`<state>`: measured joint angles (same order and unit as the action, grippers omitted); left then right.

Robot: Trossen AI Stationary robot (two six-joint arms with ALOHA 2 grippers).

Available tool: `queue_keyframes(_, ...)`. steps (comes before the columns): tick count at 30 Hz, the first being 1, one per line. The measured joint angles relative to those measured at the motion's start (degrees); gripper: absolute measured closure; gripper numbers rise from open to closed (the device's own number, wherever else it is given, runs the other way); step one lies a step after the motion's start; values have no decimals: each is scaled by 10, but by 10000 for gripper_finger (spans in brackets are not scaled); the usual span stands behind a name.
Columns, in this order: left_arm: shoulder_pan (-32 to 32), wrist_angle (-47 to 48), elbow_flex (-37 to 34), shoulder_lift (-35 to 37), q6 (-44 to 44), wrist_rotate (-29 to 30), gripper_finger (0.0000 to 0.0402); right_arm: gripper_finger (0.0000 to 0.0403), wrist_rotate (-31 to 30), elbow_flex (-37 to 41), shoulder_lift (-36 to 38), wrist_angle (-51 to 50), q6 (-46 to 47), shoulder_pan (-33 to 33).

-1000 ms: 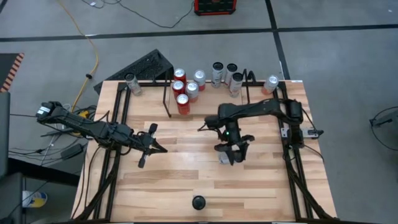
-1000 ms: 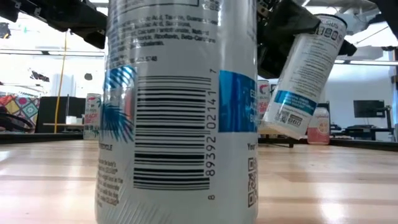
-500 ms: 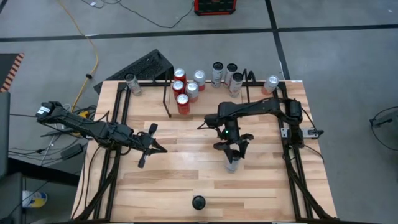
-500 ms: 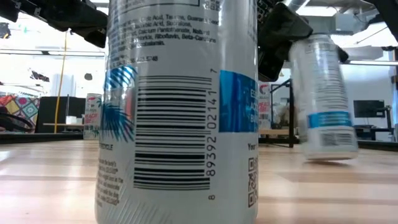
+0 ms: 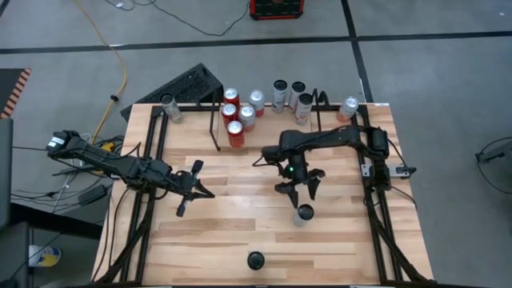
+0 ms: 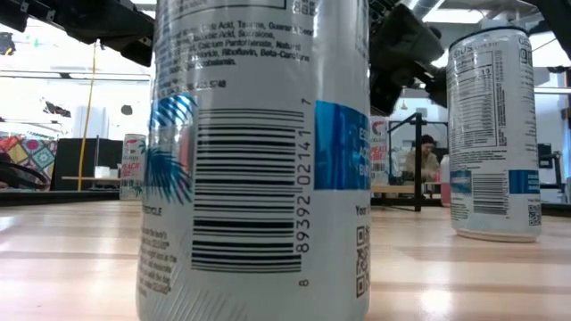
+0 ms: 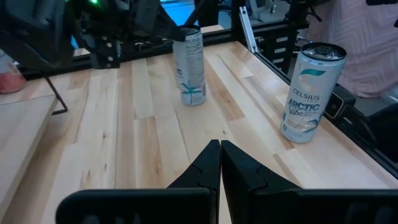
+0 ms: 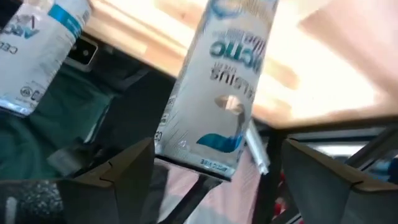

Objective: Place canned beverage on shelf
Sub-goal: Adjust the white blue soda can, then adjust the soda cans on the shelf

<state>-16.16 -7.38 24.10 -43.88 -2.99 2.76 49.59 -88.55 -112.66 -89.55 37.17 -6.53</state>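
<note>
High view shows the right gripper (image 5: 298,190), fingers apart, above an upright can (image 5: 302,214) (mid-frame); it should regrasp squarely before the shelf (image 5: 264,108).

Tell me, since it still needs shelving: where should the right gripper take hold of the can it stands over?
Grip the upright Celsius can around its smooth cylindrical wall, mid-height, coming from above with the open right gripper; its sides stand clear.

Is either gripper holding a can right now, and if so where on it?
Nothing is held. The right gripper is open above the upright can; the left gripper is shut and empty.
</note>
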Motion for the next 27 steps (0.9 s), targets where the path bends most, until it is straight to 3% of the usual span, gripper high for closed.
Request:
queue_keyframes(7,0,0,0,0,2,0,402,84,-86,-78,7,-2,-41,-12)
queue_keyframes(11,0,1,0,0,12,0,402,87,-177,-136,34,1,-42,-4)
queue_keyframes(17,0,4,0,0,27,1,402,88,-422,-173,121,19,1,110)
queue_keyframes(23,0,4,0,0,43,26,402,88,-579,-141,187,88,115,264)
queue_keyframes(27,0,0,0,0,58,66,402,89,-784,-122,196,92,154,349)
